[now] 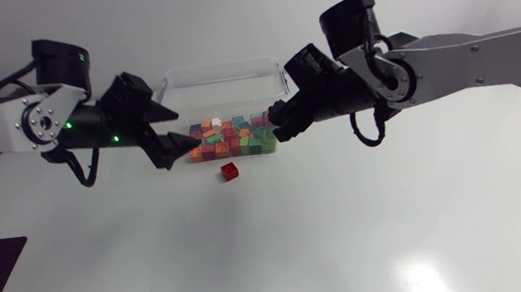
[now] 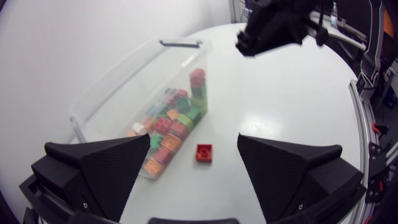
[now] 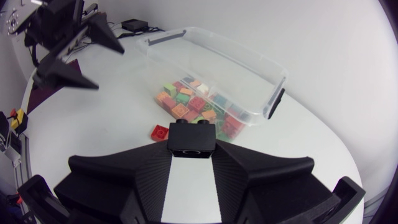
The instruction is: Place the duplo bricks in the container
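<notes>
A clear rectangular container is standing open and upright, holding a heap of multicoloured duplo bricks (crowded toward one long wall). A red brick is lying upside down just outside that wall. A black brick is sitting pinched in the right gripper.

The left gripper is held wide open over the desk's far half; facing it, the right gripper is clamped on a black brick.

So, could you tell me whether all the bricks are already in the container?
No, one red brick lies on the table just outside the container, apart from its wall.
</notes>
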### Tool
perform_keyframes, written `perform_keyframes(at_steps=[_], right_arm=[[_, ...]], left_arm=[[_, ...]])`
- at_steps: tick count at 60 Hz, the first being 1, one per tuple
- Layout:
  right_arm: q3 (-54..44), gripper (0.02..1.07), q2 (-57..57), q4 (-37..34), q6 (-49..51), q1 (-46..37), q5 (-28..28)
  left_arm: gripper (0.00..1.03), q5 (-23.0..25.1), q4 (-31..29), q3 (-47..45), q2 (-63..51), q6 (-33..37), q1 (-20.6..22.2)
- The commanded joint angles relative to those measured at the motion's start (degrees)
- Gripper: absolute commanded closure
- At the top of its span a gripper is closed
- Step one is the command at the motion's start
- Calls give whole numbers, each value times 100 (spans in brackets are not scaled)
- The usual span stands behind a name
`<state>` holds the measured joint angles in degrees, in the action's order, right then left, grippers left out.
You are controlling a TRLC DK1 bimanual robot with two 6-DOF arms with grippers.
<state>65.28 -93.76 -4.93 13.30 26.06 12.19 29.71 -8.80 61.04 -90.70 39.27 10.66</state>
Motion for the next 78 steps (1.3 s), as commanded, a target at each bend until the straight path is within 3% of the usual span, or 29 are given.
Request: perform_keyframes(at_steps=[1,28,61,72,78], right_arm=[[-6,78,296,-158,50,-75,38],[11,78,938,-333,-73,-233,126],[240,78,1105,-368,-126,-462,364],[354,78,973,-193,-231,-471,425],[451,78,718,9,-258,-471,416]], left_arm=[[6,8,-17,-268,-221,415,165],[6,-361,405,427,-2233,503,490],[7,-651,1187,1288,-3455,257,613],[28,-651,1196,1323,-3604,257,692],[58,-642,1187,1244,-3516,257,692]])
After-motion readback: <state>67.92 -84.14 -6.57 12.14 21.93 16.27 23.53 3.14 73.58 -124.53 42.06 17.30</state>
